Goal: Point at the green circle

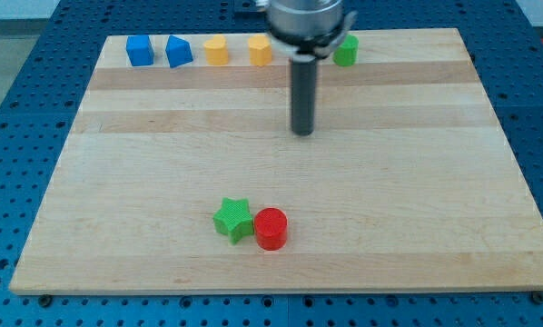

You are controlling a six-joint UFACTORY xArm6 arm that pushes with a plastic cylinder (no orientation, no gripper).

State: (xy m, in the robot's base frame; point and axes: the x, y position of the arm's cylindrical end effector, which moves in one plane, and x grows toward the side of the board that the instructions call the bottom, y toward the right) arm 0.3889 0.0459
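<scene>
The green circle [346, 51], a short green cylinder, stands at the view's top edge of the wooden board [417, 182], right of centre. My tip [303, 133] is on the board below and to the left of it, a clear gap away. The rod rises to the arm at the view's top. A green star [232, 219] and a red cylinder [271, 228] sit side by side near the view's bottom, far below the tip.
Along the view's top edge stand a blue cube [140, 50], a blue angular block [178, 51], a yellow block [216, 50] and a second yellow block [260, 50]. The arm hides whatever is just left of the green circle.
</scene>
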